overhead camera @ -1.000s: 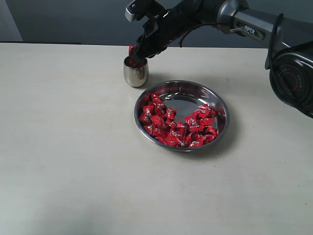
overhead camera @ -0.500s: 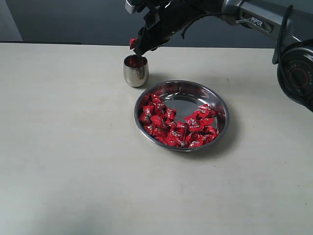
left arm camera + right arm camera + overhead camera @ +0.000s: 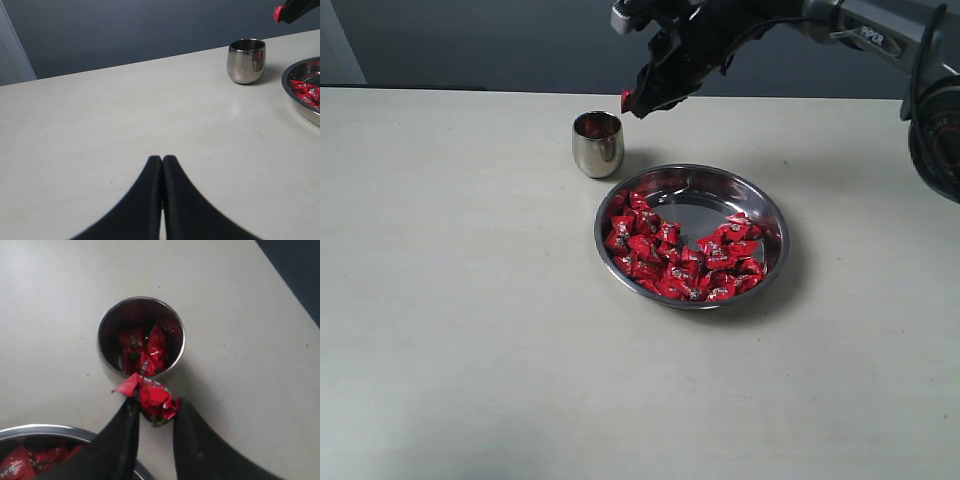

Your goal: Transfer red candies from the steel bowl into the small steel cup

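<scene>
Pale matt table [image 3: 470,300], dark wall behind.

My right gripper [image 3: 156,409] is clamped on one red candy [image 3: 154,399]. A twisted end of wrapper sticks out past one finger. In the exterior view the gripper hangs in the air above cup height, off to the bowl side of the cup [image 3: 597,143] and not over its mouth. The right wrist view agrees: the candy shows just outside the cup's rim.

The cup stands upright just beside the bowl [image 3: 695,200]; I cannot tell whether they touch. A few red candies lie inside it, below the rim. The other candies [image 3: 670,262] are heaped along the left side of the bowl and in the part nearer the exterior camera, as that camera sees it, and the middle and right of the far part are bare steel.

My left gripper [image 3: 161,172] is pressed together with nothing in it, over bare table, well apart from the cup.

Judgement: delivery step, candy in hand, not yet released.

Next move: bring the candy squarely over the narrow mouth, lower it close, then part the fingers. Watch the wrapper tail, which may cling to a finger.
</scene>
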Robot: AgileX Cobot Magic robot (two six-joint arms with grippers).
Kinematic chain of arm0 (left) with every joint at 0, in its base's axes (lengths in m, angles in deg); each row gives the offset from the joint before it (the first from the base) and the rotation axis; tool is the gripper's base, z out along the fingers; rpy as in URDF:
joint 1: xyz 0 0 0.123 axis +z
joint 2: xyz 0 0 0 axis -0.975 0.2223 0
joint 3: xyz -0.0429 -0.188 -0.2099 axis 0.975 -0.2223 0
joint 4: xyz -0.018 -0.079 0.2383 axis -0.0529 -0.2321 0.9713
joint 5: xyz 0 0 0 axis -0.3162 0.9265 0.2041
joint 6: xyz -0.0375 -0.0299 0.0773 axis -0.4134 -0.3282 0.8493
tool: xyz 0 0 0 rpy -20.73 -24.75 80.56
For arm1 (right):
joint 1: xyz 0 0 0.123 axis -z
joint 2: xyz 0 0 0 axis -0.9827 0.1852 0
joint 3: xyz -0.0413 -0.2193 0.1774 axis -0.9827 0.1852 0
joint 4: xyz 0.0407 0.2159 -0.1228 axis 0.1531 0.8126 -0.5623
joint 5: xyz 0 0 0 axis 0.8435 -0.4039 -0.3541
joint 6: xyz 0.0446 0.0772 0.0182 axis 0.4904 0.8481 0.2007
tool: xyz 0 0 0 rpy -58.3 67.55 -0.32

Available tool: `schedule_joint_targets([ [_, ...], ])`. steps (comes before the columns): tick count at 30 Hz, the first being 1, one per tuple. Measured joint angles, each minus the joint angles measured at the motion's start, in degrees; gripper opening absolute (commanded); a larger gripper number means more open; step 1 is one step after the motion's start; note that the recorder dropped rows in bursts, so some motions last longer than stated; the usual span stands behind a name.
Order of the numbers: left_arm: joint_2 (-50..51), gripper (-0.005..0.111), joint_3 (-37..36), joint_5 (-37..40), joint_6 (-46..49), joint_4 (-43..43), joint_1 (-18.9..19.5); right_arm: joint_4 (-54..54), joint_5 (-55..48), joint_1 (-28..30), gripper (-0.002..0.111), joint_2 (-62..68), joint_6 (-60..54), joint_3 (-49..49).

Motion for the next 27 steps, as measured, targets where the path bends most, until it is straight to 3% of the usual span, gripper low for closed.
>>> schedule_joint_targets([
  [9, 0.0, 0.0, 0.0, 0.0, 0.0, 0.0, 0.0, 20.6, -0.9, 4.6, -0.001, 0.0, -13.8, 0.0],
  [27, 0.0, 0.0, 0.0, 0.0, 0.0, 0.0, 0.0, 22.1, 5.3, 2.2, -0.001, 3.3, -22.7, 0.0],
])
